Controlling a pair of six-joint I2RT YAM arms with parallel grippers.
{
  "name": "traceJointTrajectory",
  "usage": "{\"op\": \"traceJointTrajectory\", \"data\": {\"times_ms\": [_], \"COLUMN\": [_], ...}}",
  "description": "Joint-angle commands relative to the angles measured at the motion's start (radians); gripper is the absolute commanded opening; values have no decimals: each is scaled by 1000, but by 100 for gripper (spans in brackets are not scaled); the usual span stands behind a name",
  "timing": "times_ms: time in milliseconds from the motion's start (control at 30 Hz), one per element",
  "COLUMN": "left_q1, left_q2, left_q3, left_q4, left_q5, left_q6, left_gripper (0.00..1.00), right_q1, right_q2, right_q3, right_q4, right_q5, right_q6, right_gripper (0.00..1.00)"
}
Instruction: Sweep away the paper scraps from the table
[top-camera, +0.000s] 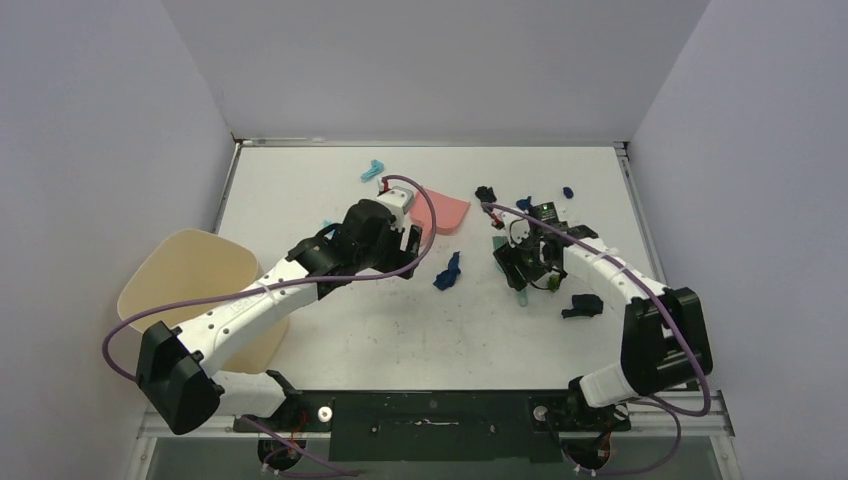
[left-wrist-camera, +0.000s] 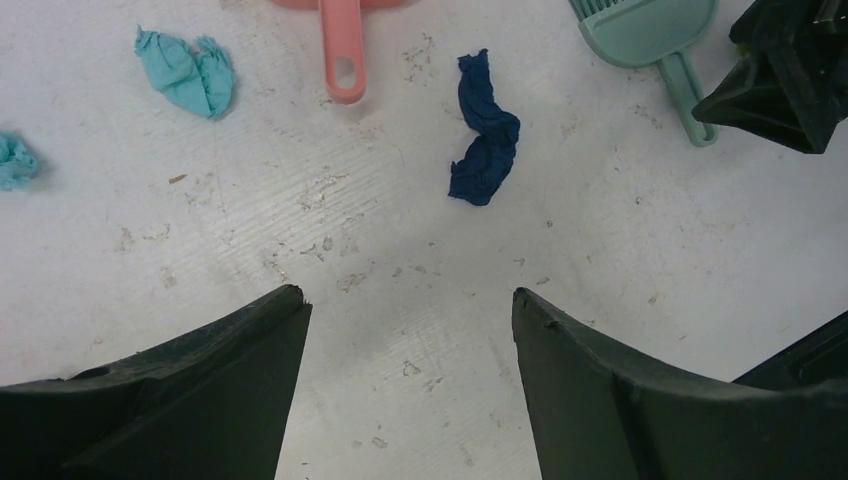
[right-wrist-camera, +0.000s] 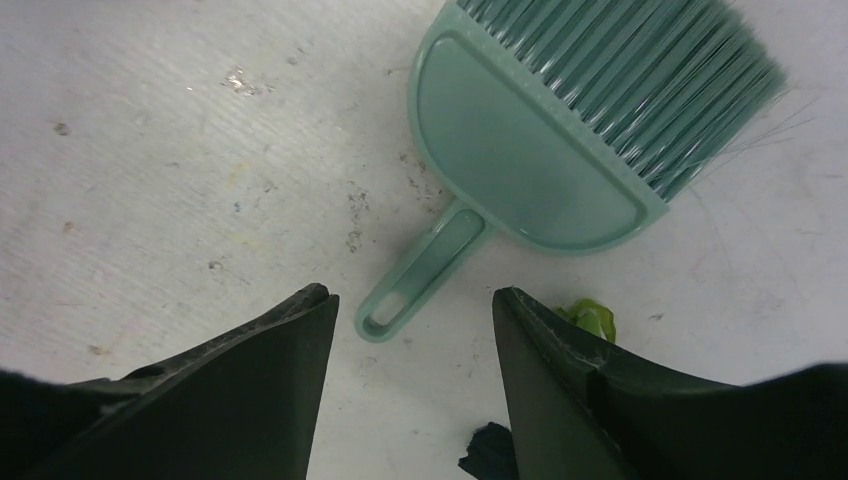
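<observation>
Paper scraps lie on the white table (top-camera: 330, 330): a dark blue wad (top-camera: 447, 272) in the middle, a teal one (top-camera: 372, 170) at the back, black ones (top-camera: 485, 193) (top-camera: 582, 305) on the right. My left gripper (top-camera: 413, 245) is open and empty beside the pink dustpan (top-camera: 447, 212). In its wrist view, the left gripper (left-wrist-camera: 408, 295) faces the dark blue wad (left-wrist-camera: 483, 130), teal wads (left-wrist-camera: 185, 72) and the dustpan handle (left-wrist-camera: 342, 50). My right gripper (right-wrist-camera: 410, 295) is open, its jaws either side of the tip of the teal brush's handle (right-wrist-camera: 420, 270). A green scrap (right-wrist-camera: 592, 318) and a black scrap (right-wrist-camera: 490, 455) lie by its right finger.
A beige bin (top-camera: 190, 275) stands off the table's left edge. The teal brush head (right-wrist-camera: 560, 120) lies flat, bristles away from my right gripper. More dark blue scraps (top-camera: 567, 190) lie at the back right. The right gripper (left-wrist-camera: 790, 70) shows in the left wrist view.
</observation>
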Motion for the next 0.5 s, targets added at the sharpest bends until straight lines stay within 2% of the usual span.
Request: {"op": "traceJointTrajectory", "data": {"times_ms": [0,267,467], "left_q1": [-5,-6,-6], "left_q2": [-39,-50,-44], "left_q3": [11,-8,-6], "left_q4": [-21,-21,-22], "left_q5": [-56,-72,-66], "left_q6": [12,6,-1], "left_gripper": [73,73,73], "right_q1": [22,36,35], "right_q2": [74,132,168], "right_q3": [-8,-16,-6], "right_q4": [20,18,15], "right_q5": [112,161,161], "right_q6": [35,53,50], "right_gripper": [60,60,52]}}
